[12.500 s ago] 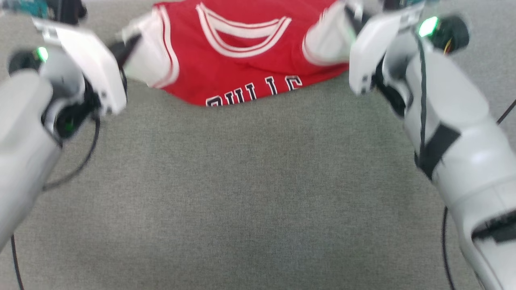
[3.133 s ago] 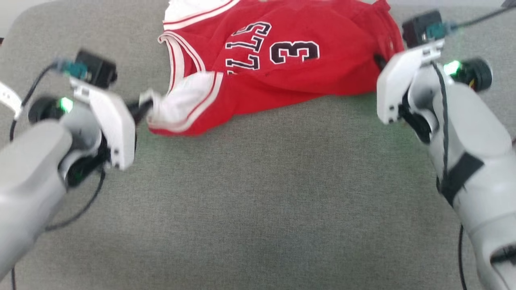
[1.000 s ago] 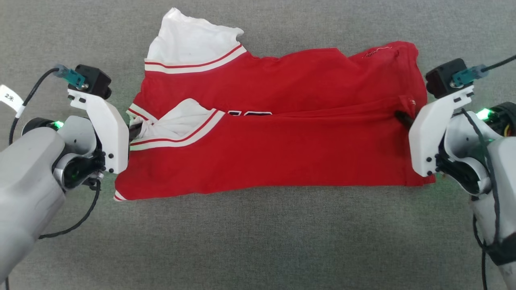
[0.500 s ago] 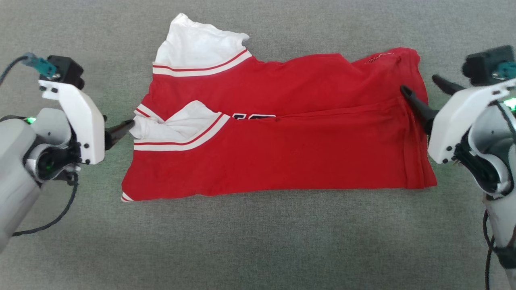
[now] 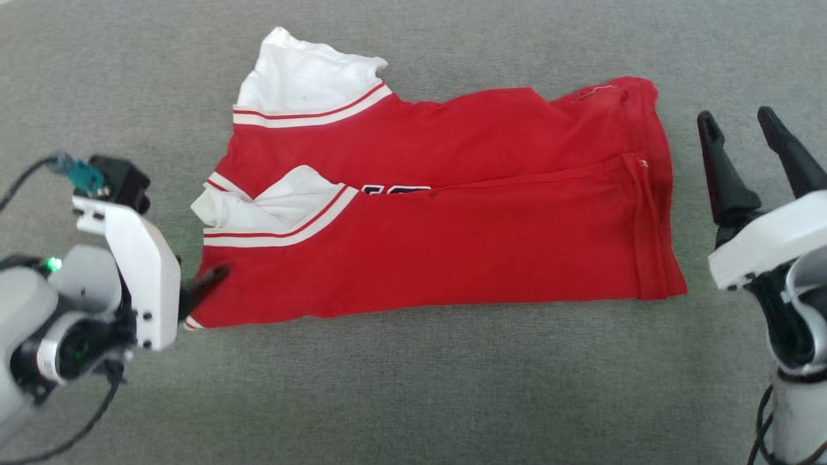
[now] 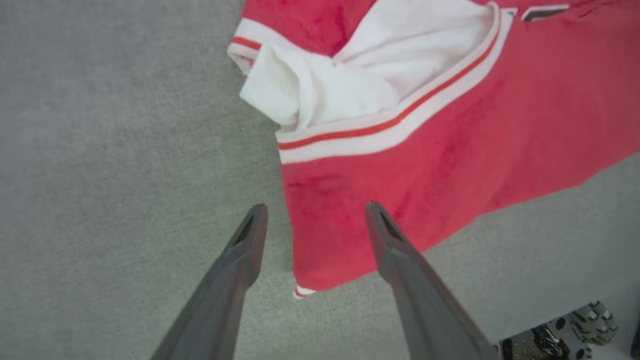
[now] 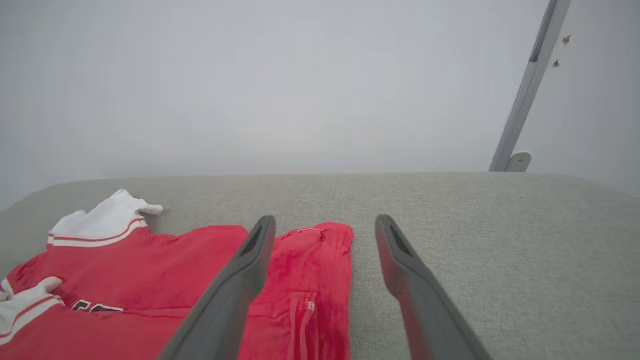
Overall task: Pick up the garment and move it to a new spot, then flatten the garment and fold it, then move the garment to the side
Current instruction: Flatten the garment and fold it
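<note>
Both grippers have let go since earlier, when each pinched an end of the small red basketball-jersey garment [image 5: 452, 239] with white short sleeves and red-and-white striped trim. The left gripper [image 6: 316, 210] now has its 2 long dark fingers spread apart and has dropped to the garment's near corner. The right gripper [image 5: 738, 117] has pulled off the hem, its 2 fingers spread wide with nothing between them.

The garment lies folded in half lengthwise on the grey woven fabric surface [image 5: 413, 387]. It stretches away from the left gripper's tips and sits just beside the right gripper's inner finger, apart from it.

The left wrist view shows the red corner with its striped tip lying between that gripper's fingers, one finger over the cloth; contact cannot be told. The head view gives just 1 of those fingertips [image 5: 212, 278], at the same corner. It also shows a sliver of black white-edged lettering [image 5: 395, 189] at the fold.

The right wrist view adds a pale wall [image 7: 300, 75] beyond the fingertips and a slanted grey metal pole [image 7: 530, 85].
</note>
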### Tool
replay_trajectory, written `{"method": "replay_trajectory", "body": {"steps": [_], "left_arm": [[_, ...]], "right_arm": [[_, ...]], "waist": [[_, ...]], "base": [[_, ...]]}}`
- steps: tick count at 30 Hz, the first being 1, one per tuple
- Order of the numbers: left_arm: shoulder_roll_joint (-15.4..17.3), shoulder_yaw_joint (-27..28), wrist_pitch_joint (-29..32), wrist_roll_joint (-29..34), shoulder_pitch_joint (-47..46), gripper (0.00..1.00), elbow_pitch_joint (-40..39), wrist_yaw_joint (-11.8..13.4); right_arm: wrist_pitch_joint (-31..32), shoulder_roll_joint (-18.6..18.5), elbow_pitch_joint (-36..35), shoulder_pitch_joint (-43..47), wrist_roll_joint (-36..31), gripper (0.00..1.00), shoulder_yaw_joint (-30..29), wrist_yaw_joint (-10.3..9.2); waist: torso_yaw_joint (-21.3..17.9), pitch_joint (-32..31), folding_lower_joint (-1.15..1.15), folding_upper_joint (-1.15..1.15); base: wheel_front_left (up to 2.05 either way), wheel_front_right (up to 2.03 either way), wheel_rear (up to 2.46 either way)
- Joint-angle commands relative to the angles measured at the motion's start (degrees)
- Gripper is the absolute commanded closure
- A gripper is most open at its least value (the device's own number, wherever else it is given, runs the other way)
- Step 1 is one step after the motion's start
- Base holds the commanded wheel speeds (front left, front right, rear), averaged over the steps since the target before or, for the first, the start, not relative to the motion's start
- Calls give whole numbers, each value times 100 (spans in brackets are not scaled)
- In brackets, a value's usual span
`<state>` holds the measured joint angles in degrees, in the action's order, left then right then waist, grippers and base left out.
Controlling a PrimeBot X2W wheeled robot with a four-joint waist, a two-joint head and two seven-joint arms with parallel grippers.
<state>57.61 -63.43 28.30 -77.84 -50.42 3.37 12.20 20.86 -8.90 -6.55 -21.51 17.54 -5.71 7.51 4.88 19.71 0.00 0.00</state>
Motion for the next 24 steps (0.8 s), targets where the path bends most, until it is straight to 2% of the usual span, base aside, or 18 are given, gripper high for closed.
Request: {"method": "replay_trajectory", "body": {"steps": [1,4,8,13,17,18,19,20,21,24], "left_arm": [[91,-6,37,-48,125,0,-185,152],[249,2,8,-162,296,0,-541,437],[315,37,-82,-334,512,0,-536,607],[185,17,-117,-614,743,0,-43,559],[-98,-20,-34,-788,874,0,470,449],[-168,-60,23,-817,898,3,570,397],[-249,-92,49,-832,898,51,683,350],[-323,-107,72,-857,892,87,782,292],[-397,-129,115,-877,894,100,871,236],[-609,-230,226,-851,876,100,1059,90]], "right_arm": [[-77,106,-125,112,-69,0,-47,-3],[-138,296,-369,294,-107,0,-183,-4],[-72,465,-569,513,-95,0,-260,-4],[264,574,-566,818,34,0,-314,-4],[635,596,-511,1033,143,0,-275,-4],[743,599,-497,1070,156,0,-256,-4],[870,598,-481,1107,182,0,-227,-4],[1000,600,-455,1139,221,0,-212,-4],[1142,595,-419,1167,240,0,-210,-4],[1605,583,-292,1197,297,0,-151,-4]], "waist": [[-54,21,0,0],[-152,60,0,0],[-302,106,0,0],[-465,148,0,0],[-518,161,0,0],[-523,162,0,0],[-525,162,0,0],[-524,161,0,0],[-518,157,0,0],[-487,150,0,0]], "base": [[0,0,0],[0,0,0],[0,0,0],[0,0,0],[0,0,0],[0,0,0],[0,0,0],[0,0,0],[0,0,0],[0,0,0]]}}
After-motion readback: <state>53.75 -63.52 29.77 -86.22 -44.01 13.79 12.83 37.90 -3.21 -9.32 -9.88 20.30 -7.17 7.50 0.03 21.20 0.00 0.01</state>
